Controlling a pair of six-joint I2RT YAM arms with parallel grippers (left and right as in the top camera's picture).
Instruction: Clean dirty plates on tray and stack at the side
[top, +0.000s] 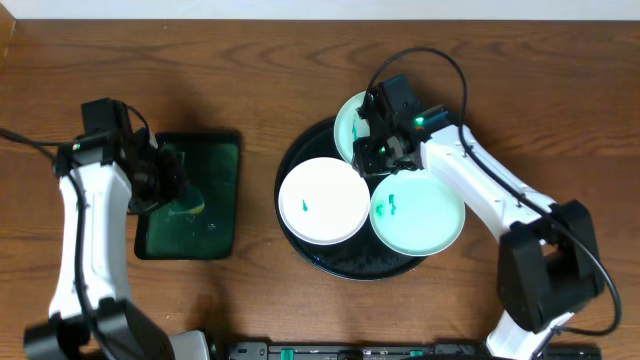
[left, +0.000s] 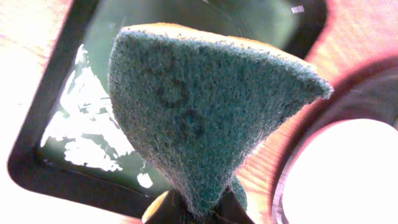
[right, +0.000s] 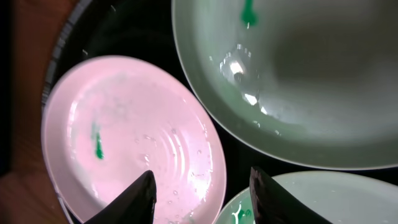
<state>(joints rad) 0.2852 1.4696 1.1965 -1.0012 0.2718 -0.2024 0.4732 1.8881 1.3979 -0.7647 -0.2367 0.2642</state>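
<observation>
The round black tray (top: 366, 264) holds three plates. A white plate (top: 322, 200) with a small green smudge lies at its left. A mint plate (top: 418, 212) with green smudges lies at its right. A third pale mint plate (top: 352, 122) sits at the tray's far edge. My right gripper (top: 379, 152) is open and empty, hovering between them. In the right wrist view its fingers (right: 202, 190) straddle the gap between the white plate (right: 124, 137) and the mint plate (right: 317, 199), with the far plate (right: 292, 81) above. My left gripper (left: 205, 213) is shut on a green sponge (left: 205, 112).
A rectangular black dish (top: 222, 142) with a green inside sits left of the tray, and the left gripper (top: 176, 190) holds the sponge over it. The dish rim (left: 37, 168) and the tray rim (left: 281, 186) show in the left wrist view. Wooden table lies all around.
</observation>
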